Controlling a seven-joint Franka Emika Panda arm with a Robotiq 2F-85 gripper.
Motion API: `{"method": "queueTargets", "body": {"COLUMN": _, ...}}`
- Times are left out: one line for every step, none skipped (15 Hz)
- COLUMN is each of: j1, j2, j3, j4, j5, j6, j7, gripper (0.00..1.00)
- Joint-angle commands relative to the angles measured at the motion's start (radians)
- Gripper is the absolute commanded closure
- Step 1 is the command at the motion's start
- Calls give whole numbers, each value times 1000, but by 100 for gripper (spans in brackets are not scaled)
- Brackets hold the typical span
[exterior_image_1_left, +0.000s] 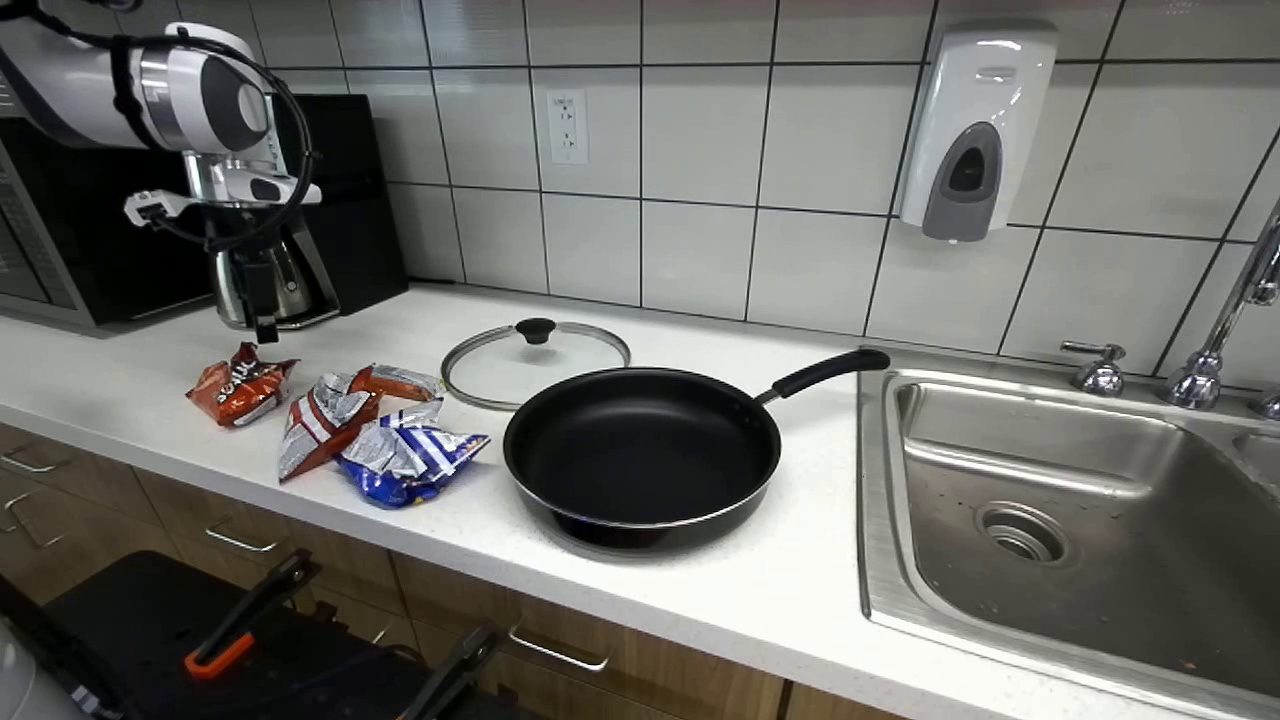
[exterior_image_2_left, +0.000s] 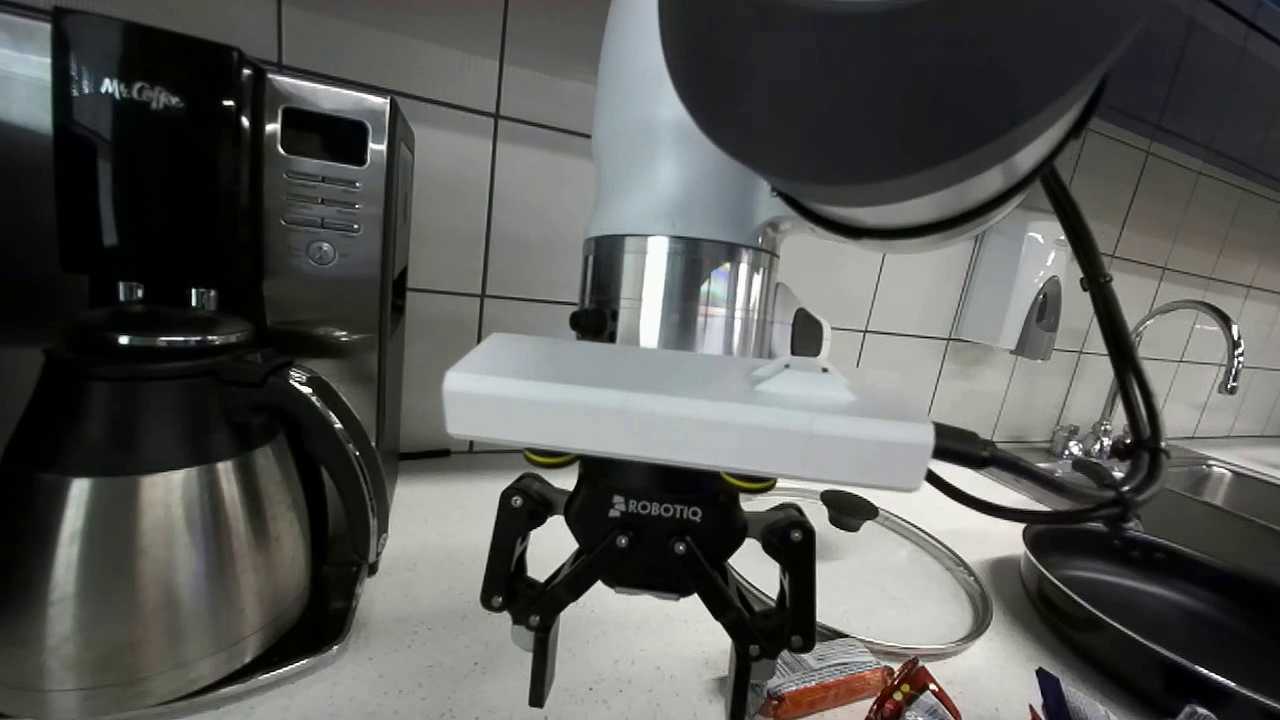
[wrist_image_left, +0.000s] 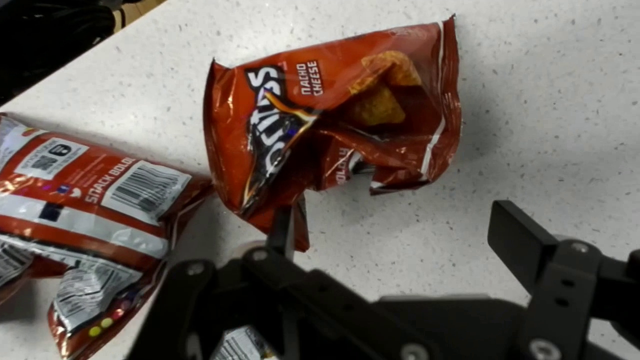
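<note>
In the wrist view, the Doritos bag (wrist_image_left: 335, 120) lies at eleven o'clock from my gripper (wrist_image_left: 390, 217), a second bag (wrist_image_left: 100, 205) at nine. In an exterior view, the skillet (exterior_image_1_left: 642, 450) on the counter (exterior_image_1_left: 810, 570) has the lid (exterior_image_1_left: 532, 366) at ten o'clock, a third bag (exterior_image_1_left: 412, 458) at nine, the sink (exterior_image_1_left: 1090, 500) at three.

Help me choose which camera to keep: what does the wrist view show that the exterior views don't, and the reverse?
Only the wrist view: readable "Nacho Cheese" print on one red chip bag.

Only the exterior views: the frying pan, glass lid, sink, soap dispenser and coffee maker.

Shared: red chip bags, the white counter and the gripper.
</note>
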Motion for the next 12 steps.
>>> {"method": "queueTargets", "body": {"j1": 19, "j2": 34, "j3": -9, "j4": 42, "j5": -7, "j6": 32, "j7": -27, "gripper": 0}}
{"method": "queueTargets", "body": {"j1": 21, "j2": 35, "j3": -7, "j4": 44, "j5": -4, "j6": 41, "j7": -34, "gripper": 0}}
{"method": "queueTargets", "body": {"j1": 26, "j2": 37, "j3": -7, "j4": 46, "j5": -7, "j6": 44, "j7": -38, "gripper": 0}}
{"method": "queueTargets", "body": {"j1": 27, "j2": 38, "j3": -6, "j4": 45, "j5": -2, "j6": 50, "j7": -43, "gripper": 0}}
{"method": "queueTargets", "body": {"j1": 28, "j2": 38, "j3": -4, "j4": 44, "j5": 4, "j6": 56, "j7": -49, "gripper": 0}}
{"method": "queueTargets", "body": {"j1": 30, "j2": 39, "j3": -3, "j4": 43, "j5": 5, "j6": 57, "j7": -54, "gripper": 0}}
{"method": "queueTargets", "body": {"j1": 30, "j2": 41, "j3": 0, "j4": 42, "j5": 8, "j6": 59, "j7": -65, "gripper": 0}}
{"method": "queueTargets", "body": {"j1": 27, "j2": 44, "j3": 5, "j4": 40, "j5": 17, "j6": 67, "j7": -83, "gripper": 0}}
{"method": "queueTargets", "body": {"j1": 29, "j2": 47, "j3": 7, "j4": 40, "j5": 17, "j6": 67, "j7": -95, "gripper": 0}}
{"method": "queueTargets", "body": {"j1": 28, "j2": 49, "j3": 10, "j4": 37, "j5": 22, "j6": 73, "j7": -111, "gripper": 0}}
{"method": "queueTargets", "body": {"j1": 29, "j2": 51, "j3": 10, "j4": 35, "j5": 25, "j6": 79, "j7": -121, "gripper": 0}}
{"method": "queueTargets", "body": {"j1": 27, "j2": 54, "j3": 12, "j4": 34, "j5": 32, "j6": 89, "j7": -136, "gripper": 0}}
